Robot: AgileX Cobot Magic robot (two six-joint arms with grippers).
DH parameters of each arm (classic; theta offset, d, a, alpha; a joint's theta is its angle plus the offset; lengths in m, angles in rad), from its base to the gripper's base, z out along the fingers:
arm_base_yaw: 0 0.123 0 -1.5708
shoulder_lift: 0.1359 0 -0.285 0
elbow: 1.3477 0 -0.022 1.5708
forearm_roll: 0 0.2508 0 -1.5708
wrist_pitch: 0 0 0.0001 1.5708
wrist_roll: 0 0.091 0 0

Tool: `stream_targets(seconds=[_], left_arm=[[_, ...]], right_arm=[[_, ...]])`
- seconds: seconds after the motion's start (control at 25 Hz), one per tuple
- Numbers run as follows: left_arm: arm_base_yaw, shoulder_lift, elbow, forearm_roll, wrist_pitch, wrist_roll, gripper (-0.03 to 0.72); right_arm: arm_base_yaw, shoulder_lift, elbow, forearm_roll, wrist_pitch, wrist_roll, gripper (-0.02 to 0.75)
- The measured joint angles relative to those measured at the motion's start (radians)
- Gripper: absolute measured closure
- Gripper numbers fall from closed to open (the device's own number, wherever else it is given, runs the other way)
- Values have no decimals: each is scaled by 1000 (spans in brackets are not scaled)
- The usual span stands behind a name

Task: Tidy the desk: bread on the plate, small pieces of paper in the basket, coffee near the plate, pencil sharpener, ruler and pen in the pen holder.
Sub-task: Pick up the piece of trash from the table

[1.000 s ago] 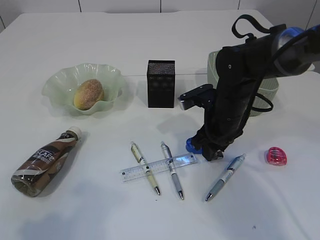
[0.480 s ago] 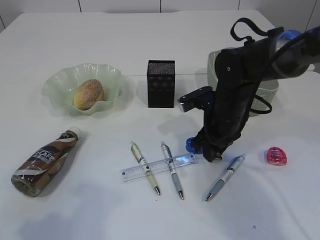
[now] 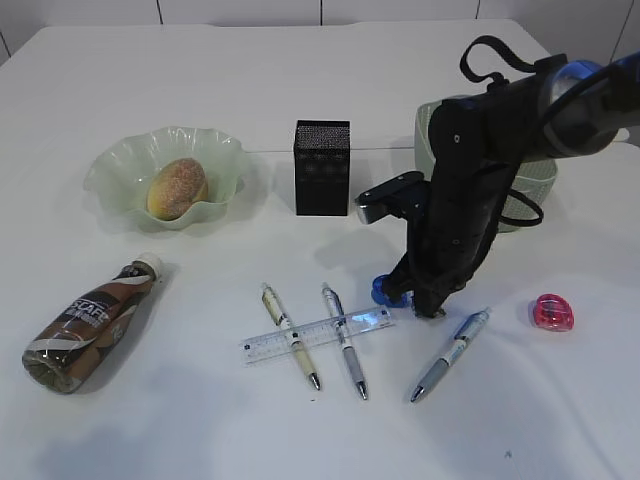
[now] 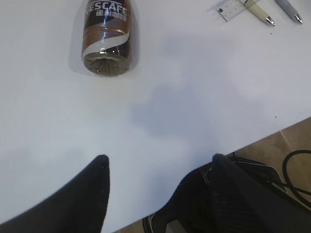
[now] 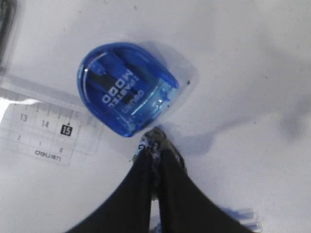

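- The right gripper (image 5: 154,145) has its fingers pressed together with nothing between them; the blue pencil sharpener (image 5: 125,86) lies free just beyond the tips, so the pinch appears to have missed it.
- The ruler (image 5: 39,131) lies beside the sharpener, to the left of the fingertips, under two pens.
- The left gripper (image 4: 158,170) hangs spread and empty above the desk (image 4: 194,97) edge; the coffee (image 4: 106,36) lies on its side ahead of it, probably awaiting its turn.
- The tabletop is plain white; brownish floor and cables show past its edge.
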Motion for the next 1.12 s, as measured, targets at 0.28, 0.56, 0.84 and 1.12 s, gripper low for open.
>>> stream_targets(seconds=[0.28, 0.56, 0.84, 1.12], left_arm=[[0, 0, 0, 0, 0, 0, 234], [0, 0, 0, 0, 0, 0, 235], [0, 0, 0, 0, 0, 0, 234], [0, 0, 0, 0, 0, 0, 235]], right_arm=[[0, 0, -10, -6, 22, 10, 722], [-2, -59, -57, -6, 71, 16, 722], [-4, -116, -143, -6, 105, 18, 722], [-65, -116, -303, 0, 107, 18, 722]])
